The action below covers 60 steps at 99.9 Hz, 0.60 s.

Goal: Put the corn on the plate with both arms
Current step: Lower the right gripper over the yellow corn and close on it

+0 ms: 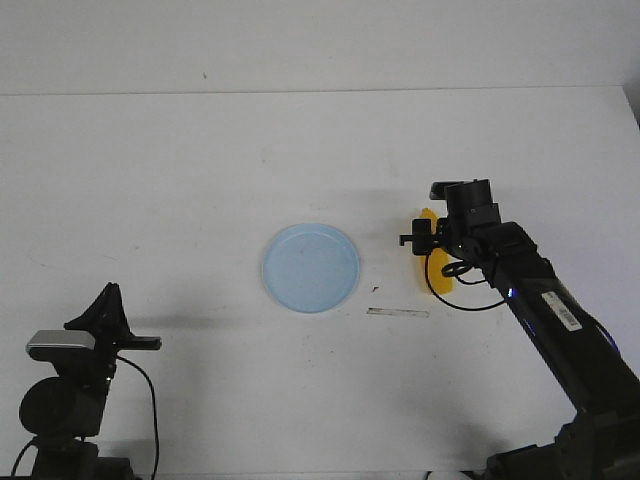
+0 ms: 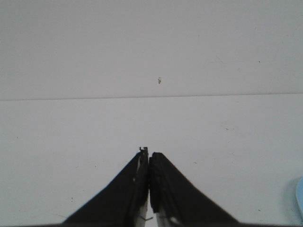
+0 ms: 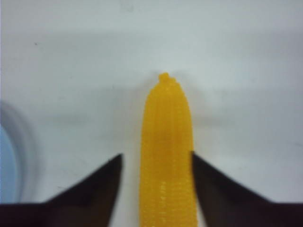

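Note:
The yellow-orange corn [image 1: 436, 270] lies on the white table, right of the pale blue plate [image 1: 311, 267]. My right gripper [image 1: 432, 250] hangs over the corn. In the right wrist view the corn [image 3: 166, 151] lies between the two open fingers of the right gripper [image 3: 157, 158]; neither finger touches it, both are still above it. The plate's edge [image 3: 9, 161] shows at the side of that view. My left gripper [image 1: 100, 305] is at the front left, far from the plate. In the left wrist view the left gripper [image 2: 149, 155] is shut and empty.
A thin pale strip [image 1: 397, 313] lies on the table just in front of the corn and plate. The table's far edge [image 1: 320, 92] meets a white wall. A sliver of the plate [image 2: 299, 196] shows in the left wrist view.

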Tool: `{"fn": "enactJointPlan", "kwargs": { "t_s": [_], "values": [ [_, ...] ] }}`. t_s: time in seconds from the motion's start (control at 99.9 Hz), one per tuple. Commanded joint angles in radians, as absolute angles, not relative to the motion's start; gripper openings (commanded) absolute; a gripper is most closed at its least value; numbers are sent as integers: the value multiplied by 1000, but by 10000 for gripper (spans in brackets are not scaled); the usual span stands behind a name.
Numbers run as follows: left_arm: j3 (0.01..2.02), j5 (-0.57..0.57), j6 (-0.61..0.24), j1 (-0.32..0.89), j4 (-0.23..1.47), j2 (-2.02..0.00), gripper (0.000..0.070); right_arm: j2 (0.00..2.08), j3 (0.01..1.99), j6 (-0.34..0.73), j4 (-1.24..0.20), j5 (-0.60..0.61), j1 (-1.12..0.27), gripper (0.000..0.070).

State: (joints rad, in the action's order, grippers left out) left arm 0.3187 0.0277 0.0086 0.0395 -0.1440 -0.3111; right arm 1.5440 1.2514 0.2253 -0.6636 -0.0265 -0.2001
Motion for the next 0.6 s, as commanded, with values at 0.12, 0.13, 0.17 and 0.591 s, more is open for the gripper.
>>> {"fn": "enactJointPlan", "kwargs": {
  "t_s": [0.12, 0.13, 0.17, 0.591],
  "values": [
    [329, 31, 8, 39, -158, -311, 2, 1601, 1272, 238, -677, -26, -204, 540],
    [329, 31, 8, 39, -158, -311, 1, 1603, 1272, 238, -677, -26, -204, 540],
    [329, 31, 8, 39, -158, -311, 2, 1608, 1272, 234, -677, -26, -204, 540],
    [329, 31, 8, 39, -158, -311, 2, 1700, 1271, 226, -676, -35, -202, 559]
  ]
}}
